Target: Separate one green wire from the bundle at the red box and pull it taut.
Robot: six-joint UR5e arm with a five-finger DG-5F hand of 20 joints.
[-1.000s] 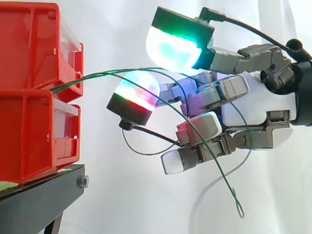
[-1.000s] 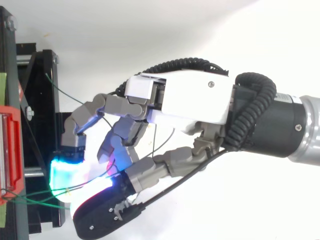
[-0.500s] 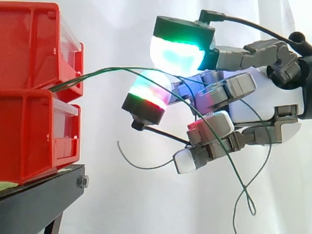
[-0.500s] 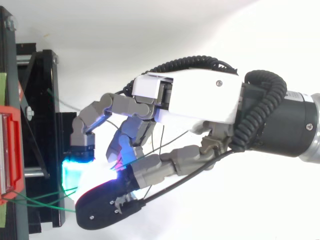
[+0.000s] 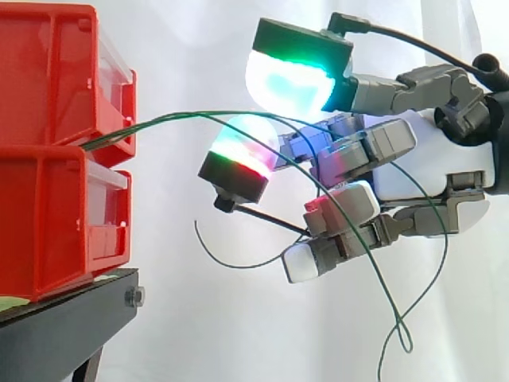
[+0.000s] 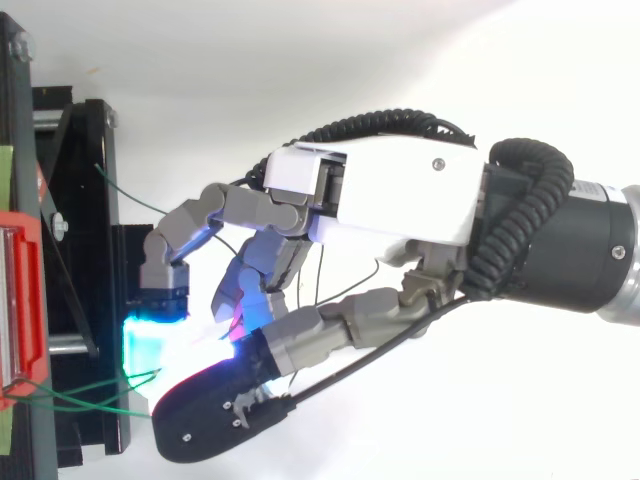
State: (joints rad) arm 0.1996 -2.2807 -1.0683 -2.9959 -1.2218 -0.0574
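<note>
Two red bins [image 5: 56,151] are stacked at the left on a black stand [image 5: 64,326]. A few thin green wires [image 5: 171,117] leave the gap between the bins and arch rightward to my hand [image 5: 421,175]. The hand's fingers are curled, and the wires pass between the upper green-cyan fingertip pad [image 5: 290,76] and the lower red-green one [image 5: 238,155], which pinch them. Behind the fingers one wire hangs in a slack loop [image 5: 402,342]. A loose wire end [image 5: 231,264] curls below the pads. From above, the hand [image 6: 400,200] sits right of the bin [image 6: 15,300], with wires [image 6: 80,393] between them.
The black stand's frame [image 6: 80,200] lies just left of the fingertips in the top view, and another thin green strand [image 6: 125,190] crosses it. A white curtain hangs behind everything. Open space lies below and to the right of the hand.
Over the last second the hand drew a little to the right, away from the bins, carrying the wires and hanging loop along. In the last half second it barely moved.
</note>
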